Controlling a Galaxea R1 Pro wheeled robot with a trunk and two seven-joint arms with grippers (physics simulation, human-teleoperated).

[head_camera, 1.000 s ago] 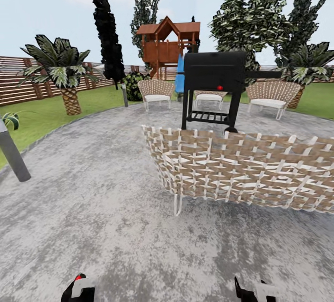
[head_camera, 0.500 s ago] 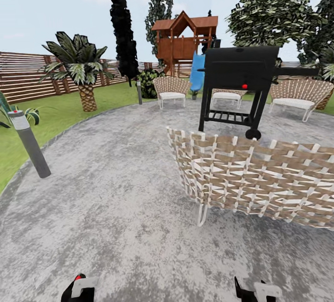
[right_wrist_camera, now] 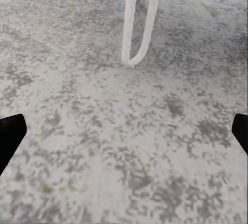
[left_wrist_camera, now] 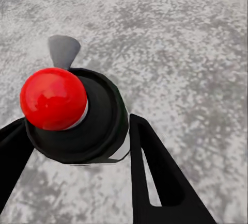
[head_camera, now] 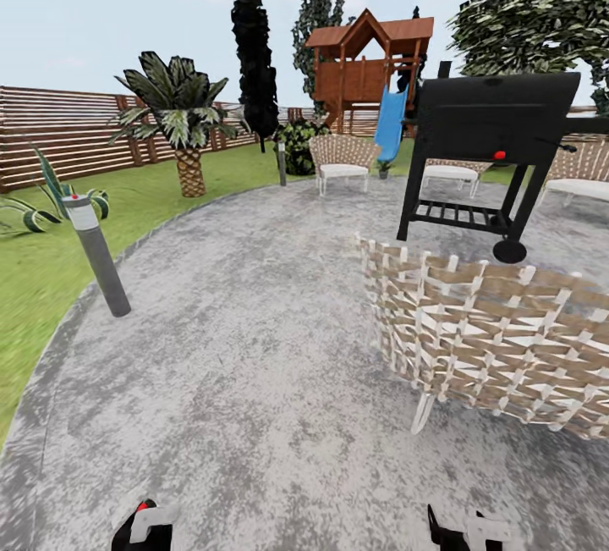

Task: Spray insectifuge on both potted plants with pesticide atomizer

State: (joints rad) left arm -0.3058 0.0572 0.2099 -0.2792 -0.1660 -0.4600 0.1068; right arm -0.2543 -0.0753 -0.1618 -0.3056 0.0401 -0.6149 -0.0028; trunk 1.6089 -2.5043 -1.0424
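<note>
I am on the garden's round mottled grey stone patio (head_camera: 237, 365), with green lawn (head_camera: 51, 280) and a brown slat fence (head_camera: 51, 136) to the left. The pesticide atomizer and a small potted plant by the blue slide are in view. At the bottom edge of the head view sit my left gripper (head_camera: 144, 526) and right gripper (head_camera: 461, 530). In the left wrist view the left gripper (left_wrist_camera: 72, 126) has its black fingers (left_wrist_camera: 155, 172) spread, with the red-knobbed black atomizer between them. The right gripper (right_wrist_camera: 124, 131) is open over bare stone, holding nothing.
A woven wicker chair (head_camera: 499, 339) stands close on the right, its white leg loop (right_wrist_camera: 137, 22) just ahead of my right gripper. Behind it is a black grill (head_camera: 499, 123). A grey bollard light (head_camera: 97, 255), a striped agave (head_camera: 51, 200), a palm (head_camera: 182, 111) and a wooden playhouse (head_camera: 368, 60) lie further off.
The camera has turned left, so the whole scene slid right. The bollard light and agave came further into view. Both grippers keep their places at the bottom edge.
</note>
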